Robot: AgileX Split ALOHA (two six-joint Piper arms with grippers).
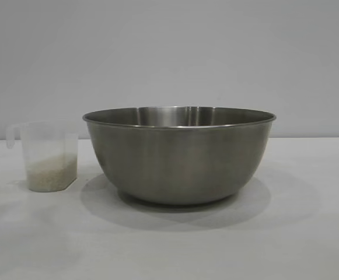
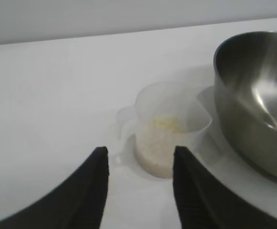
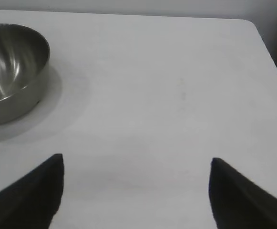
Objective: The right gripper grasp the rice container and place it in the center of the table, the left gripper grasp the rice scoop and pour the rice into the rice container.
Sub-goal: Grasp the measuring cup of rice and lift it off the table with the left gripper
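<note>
The rice container [image 1: 179,154], a large steel bowl, stands near the middle of the white table [image 1: 309,233]. It shows empty in the left wrist view [image 2: 257,95] and in the right wrist view [image 3: 9,71]. The rice scoop [image 1: 48,156], a clear cup with a loop handle, stands to the bowl's left with rice [image 1: 51,172] in its lower part. My left gripper [image 2: 140,152] is open and empty, a short way from the scoop [image 2: 169,126], not touching it. My right gripper [image 3: 136,162] is open wide and empty over bare table, well away from the bowl. Neither gripper shows in the exterior view.
A plain grey wall stands behind the table. The right wrist view shows the table's far edge and a rounded corner [image 3: 250,24], with bare tabletop between my right gripper and the bowl.
</note>
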